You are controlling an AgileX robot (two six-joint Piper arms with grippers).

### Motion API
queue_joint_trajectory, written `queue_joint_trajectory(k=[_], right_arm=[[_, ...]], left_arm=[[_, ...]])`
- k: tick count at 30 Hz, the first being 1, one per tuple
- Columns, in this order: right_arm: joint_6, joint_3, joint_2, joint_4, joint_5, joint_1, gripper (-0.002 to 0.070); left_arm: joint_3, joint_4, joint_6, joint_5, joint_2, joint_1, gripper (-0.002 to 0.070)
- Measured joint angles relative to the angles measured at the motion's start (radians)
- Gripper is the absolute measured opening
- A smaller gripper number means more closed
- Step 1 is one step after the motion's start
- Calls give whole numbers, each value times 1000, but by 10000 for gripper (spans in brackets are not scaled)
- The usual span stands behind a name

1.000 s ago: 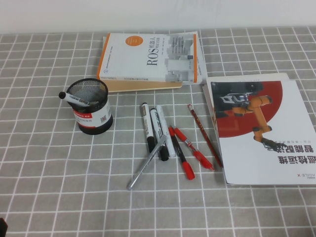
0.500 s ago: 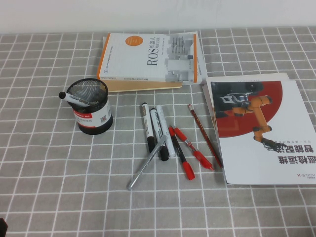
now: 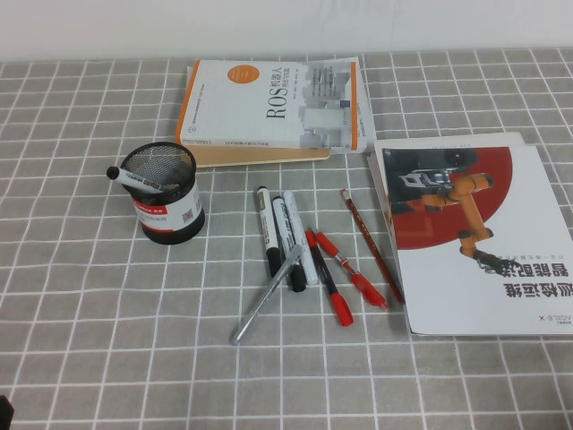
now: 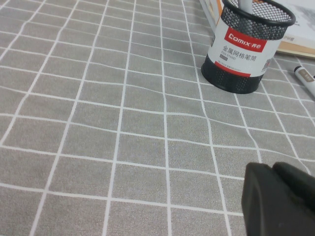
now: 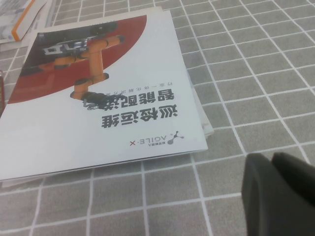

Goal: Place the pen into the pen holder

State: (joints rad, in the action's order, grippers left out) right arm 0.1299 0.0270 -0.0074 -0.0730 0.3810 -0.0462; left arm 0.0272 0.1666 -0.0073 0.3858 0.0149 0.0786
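While left claw (image 4: 276, 183), right claw (image 5: 275, 174) low: several pens (image 3: 351, 270), one holder (image 3: 170, 213)

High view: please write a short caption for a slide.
Red pen among markers, pen holder to their left; neither gripper visible.

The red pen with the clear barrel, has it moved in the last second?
No. The pen lies at the same spot between the red-capped pen and the pencil, near the booklet.
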Motion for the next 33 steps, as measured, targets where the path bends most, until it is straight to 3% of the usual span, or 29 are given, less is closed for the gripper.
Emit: queue_joint_trajectory(k=[6,13,22,28,33], right_arm=[[3,0,0,-9,-27,0,-12],[126,0,0,-746,-203,0,-12],[0,0,0,-1029,-278,0,-12],[-173,-33,14,-1041,-123,0,-12],[-214,-240,256,-787,105,0,-12]], left_arm=[[0,0,0,0,0,0,-5],[0,0,0,0,0,0,-5],[0,0,0,0,0,0,-5],[0,0,0,0,0,0,-5],[0,0,0,0,0,0,-5]])
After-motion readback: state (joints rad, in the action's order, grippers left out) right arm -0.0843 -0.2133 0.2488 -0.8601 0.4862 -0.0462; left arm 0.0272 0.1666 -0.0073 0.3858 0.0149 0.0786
